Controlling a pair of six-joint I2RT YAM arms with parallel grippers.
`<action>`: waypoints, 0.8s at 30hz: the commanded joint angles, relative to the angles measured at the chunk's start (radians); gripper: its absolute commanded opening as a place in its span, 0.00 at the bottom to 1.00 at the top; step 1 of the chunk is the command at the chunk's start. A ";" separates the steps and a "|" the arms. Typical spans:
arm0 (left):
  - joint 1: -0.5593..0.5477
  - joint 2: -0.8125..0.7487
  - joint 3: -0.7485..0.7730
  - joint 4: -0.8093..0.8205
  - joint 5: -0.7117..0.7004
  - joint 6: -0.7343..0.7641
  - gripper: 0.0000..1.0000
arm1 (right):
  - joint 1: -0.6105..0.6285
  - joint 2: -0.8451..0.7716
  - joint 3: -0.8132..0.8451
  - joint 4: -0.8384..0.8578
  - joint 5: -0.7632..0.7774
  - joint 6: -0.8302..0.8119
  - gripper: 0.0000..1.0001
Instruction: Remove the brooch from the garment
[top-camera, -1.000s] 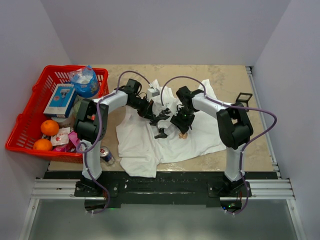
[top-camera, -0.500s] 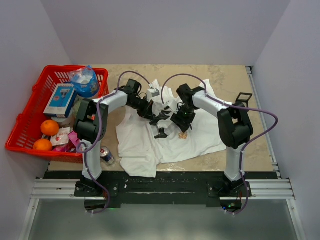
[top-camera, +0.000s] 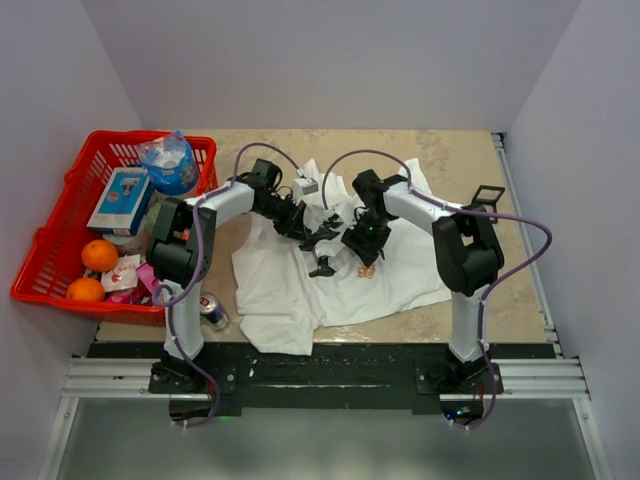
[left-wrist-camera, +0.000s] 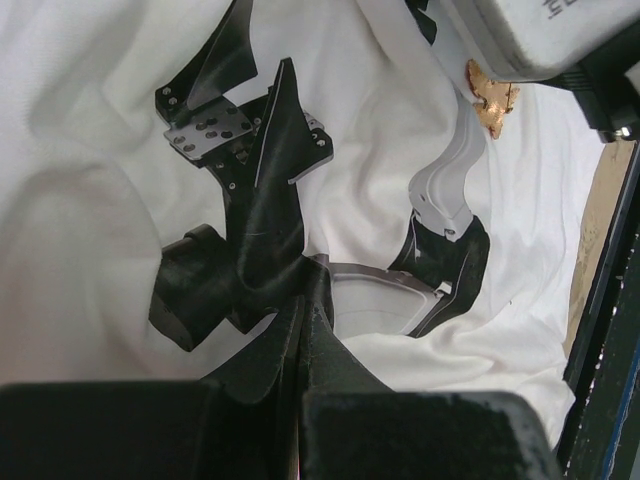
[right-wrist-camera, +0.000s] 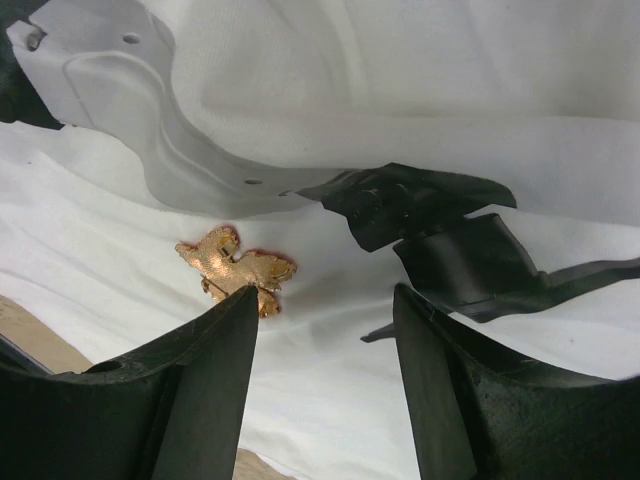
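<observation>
- The bench is covered at its middle by the garment, which is spread out flat but rumpled.
- The left tool is seen fully closed, and a dark fold of the garment's print appears to be pinched at its tips, at 9 o'clock of the brooch in the top view.
- The right tool is held partly open above the cloth, and nothing is gripped by it.
- The brooch is found on the white cloth near the garment's centre, just at 6 o'clock of the right tool in the top view. In the right wrist view it sits against the 9 o'clock finger rather than between the two.
- The brooch lies flat, with its long axis running roughly 9 to 3 o'clock in that view; no leading end can be told.
- The step would best be done by shifting the right tool toward 9 o'clock until the brooch is centred, and closing across its short width while the cloth is held down.
</observation>
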 joint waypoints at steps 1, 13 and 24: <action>0.011 -0.056 -0.010 0.011 0.018 0.015 0.00 | -0.003 0.019 0.013 0.000 -0.014 0.002 0.60; 0.011 -0.053 -0.013 0.014 0.020 0.012 0.00 | -0.008 0.002 -0.020 0.012 -0.005 0.006 0.60; 0.011 -0.049 -0.013 0.015 0.020 0.012 0.00 | -0.100 0.074 0.125 -0.075 -0.148 0.101 0.60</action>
